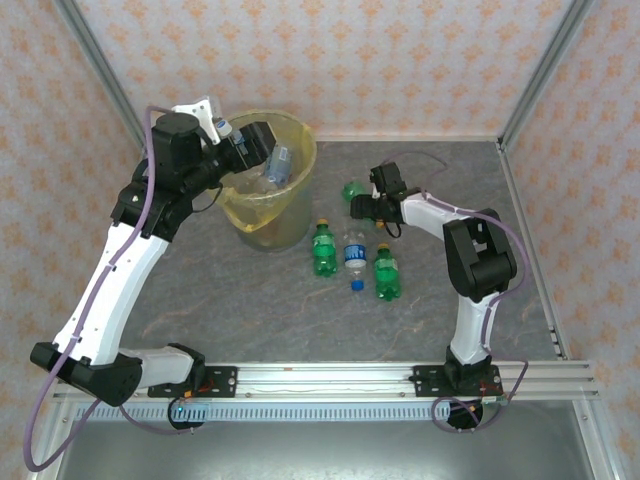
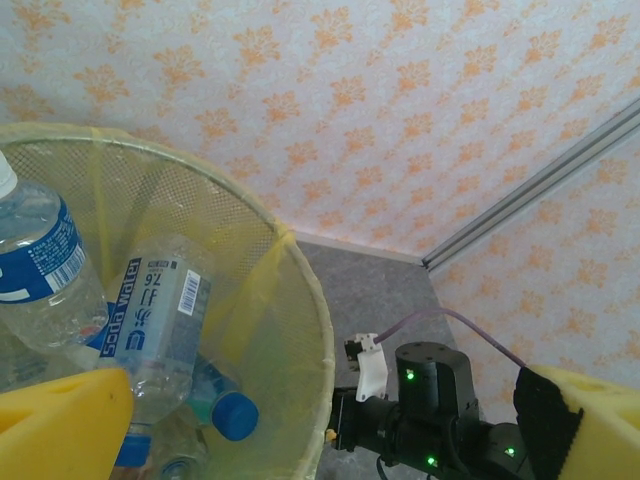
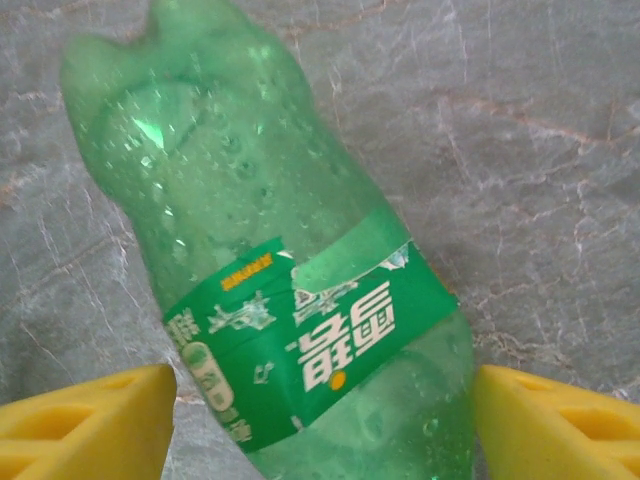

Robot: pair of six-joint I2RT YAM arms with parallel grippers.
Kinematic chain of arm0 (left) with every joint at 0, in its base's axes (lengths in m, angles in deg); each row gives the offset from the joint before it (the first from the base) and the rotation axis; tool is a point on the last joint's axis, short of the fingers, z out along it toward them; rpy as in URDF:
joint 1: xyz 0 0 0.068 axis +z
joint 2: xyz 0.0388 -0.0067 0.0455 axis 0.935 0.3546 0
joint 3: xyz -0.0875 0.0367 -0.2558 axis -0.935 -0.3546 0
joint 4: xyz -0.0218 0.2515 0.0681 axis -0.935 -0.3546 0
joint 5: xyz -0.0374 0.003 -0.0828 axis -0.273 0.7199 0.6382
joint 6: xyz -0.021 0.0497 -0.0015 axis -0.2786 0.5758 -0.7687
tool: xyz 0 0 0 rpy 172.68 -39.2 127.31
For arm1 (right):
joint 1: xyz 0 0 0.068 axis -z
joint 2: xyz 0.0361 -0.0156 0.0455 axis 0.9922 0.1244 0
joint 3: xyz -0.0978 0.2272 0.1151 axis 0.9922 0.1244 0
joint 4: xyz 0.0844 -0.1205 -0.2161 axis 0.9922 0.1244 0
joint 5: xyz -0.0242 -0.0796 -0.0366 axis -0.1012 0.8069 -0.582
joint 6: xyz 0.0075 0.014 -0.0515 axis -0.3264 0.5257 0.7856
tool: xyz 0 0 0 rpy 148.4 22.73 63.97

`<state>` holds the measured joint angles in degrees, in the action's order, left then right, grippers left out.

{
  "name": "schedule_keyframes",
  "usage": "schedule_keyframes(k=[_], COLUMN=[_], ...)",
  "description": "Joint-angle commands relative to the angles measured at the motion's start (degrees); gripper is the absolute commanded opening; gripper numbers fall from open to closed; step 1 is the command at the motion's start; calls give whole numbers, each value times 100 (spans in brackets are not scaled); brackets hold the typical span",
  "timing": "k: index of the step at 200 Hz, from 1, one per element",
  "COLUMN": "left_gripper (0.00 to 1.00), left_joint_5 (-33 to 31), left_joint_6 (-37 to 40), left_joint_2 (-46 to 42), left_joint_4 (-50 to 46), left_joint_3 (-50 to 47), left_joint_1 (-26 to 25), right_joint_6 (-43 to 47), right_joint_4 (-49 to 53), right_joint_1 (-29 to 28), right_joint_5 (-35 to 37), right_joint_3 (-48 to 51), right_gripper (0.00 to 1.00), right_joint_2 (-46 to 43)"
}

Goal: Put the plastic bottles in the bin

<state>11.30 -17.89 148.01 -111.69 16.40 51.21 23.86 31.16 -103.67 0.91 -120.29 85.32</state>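
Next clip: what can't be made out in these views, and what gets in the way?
Top external: how many bottles lie in the bin; the left gripper covers part of its mouth.
Left wrist: the bin's lower contents, cut off by the left and bottom edges.
Top external: most of the green bottle, hidden under the right gripper.
Right wrist: that bottle's cap end, cut off by the bottom edge.

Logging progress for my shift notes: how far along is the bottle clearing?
Done: several bottles lie in the bin, left fingers open above it. In hand: right fingers straddle a green bottle, not yet clamped. Left: that one plus three others on the table.
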Motion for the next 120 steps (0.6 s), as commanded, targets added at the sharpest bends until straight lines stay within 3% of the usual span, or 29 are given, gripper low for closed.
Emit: schedule_keyframes(k=[1, 32, 120], left_gripper=[99, 99, 99], left_joint_5=[-39, 1, 51], left_joint_6=[-81, -72, -71], left_joint_2=[-119, -97, -130], left_joint_4=[142, 163, 101], left_joint_3=[-69, -61, -25], left_joint_1=[-34, -34, -35], right_joint_6=[26, 64, 141], right_joint_4=[91, 83, -48], right_joint_1=[18, 21, 17], right_joint_5=[-24, 50, 106], right_joint_3=[198, 384, 575], right_gripper=[76, 74, 46], right_joint_2=[-141, -252, -416])
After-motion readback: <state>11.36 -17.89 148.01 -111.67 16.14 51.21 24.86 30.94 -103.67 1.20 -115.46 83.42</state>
